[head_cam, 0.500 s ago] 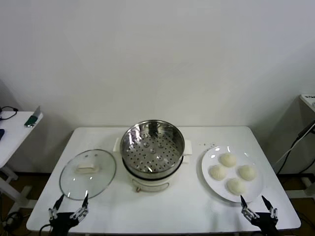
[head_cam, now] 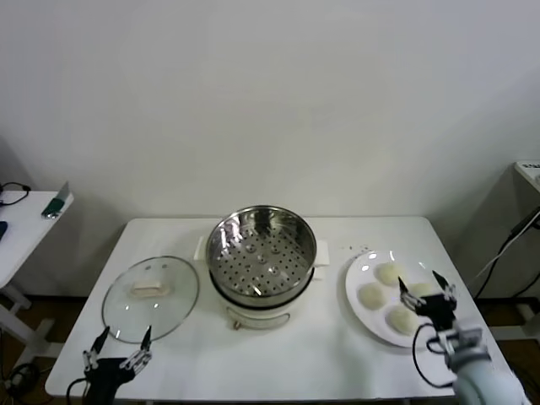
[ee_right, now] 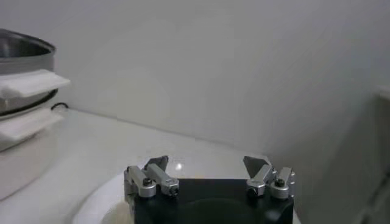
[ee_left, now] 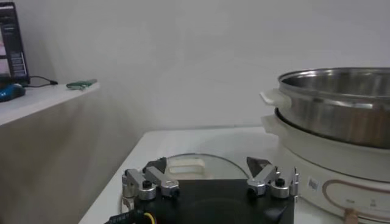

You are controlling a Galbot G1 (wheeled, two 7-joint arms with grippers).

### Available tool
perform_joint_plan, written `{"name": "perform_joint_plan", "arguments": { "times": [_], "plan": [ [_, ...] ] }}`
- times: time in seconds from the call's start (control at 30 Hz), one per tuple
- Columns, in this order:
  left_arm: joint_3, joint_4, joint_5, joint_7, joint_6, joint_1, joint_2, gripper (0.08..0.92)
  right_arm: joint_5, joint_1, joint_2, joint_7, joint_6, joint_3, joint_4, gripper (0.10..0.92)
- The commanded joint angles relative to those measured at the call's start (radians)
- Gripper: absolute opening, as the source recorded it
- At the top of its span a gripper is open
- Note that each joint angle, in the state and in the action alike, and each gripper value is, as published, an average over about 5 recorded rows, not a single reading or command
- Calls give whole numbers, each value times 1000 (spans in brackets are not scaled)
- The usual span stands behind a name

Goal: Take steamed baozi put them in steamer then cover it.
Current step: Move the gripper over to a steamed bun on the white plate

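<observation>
Nearby, smooth domed baozi (head_cam: 390, 273), perforated steel steamer (head_cam: 261, 250).

Each claw, left (ee_left: 208, 172) and right (ee_right: 207, 170), is a black block carrying two silver metal fingers with dark pointed tips and small black screws, with thin black cable looping behind the right one.

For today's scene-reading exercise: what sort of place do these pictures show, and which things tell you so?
Probably a lab or test room staged as a kitchen, not a real one. A bare white table against a blank wall holds only an electric steamer, its glass cover and a plate of baozi; a side desk carries cables.
</observation>
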Motion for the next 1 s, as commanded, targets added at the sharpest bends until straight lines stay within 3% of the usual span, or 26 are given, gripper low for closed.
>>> {"name": "perform_joint_plan", "arguments": {
  "times": [0.03, 0.23, 0.43, 0.67, 1.0],
  "plan": [
    [3, -6, 1, 1, -1, -6, -1, 823, -119, 552, -324, -439, -130, -447, -171, 823],
    [5, -3, 6, 3, -2, -12, 0, 823, -258, 919, -380, -787, 67, -797, -347, 823],
    [5, -4, 11, 6, -3, -10, 3, 823, -249, 1391, -371, -1049, 256, -1264, -491, 823],
    [11, 1, 18, 9, -5, -14, 4, 823, -206, 1715, -210, -1127, 291, -1663, -618, 823],
    [-1, -3, 17, 10, -5, -18, 3, 823, -198, 1529, -48, -1094, 225, -1579, -742, 823]
  ]
}}
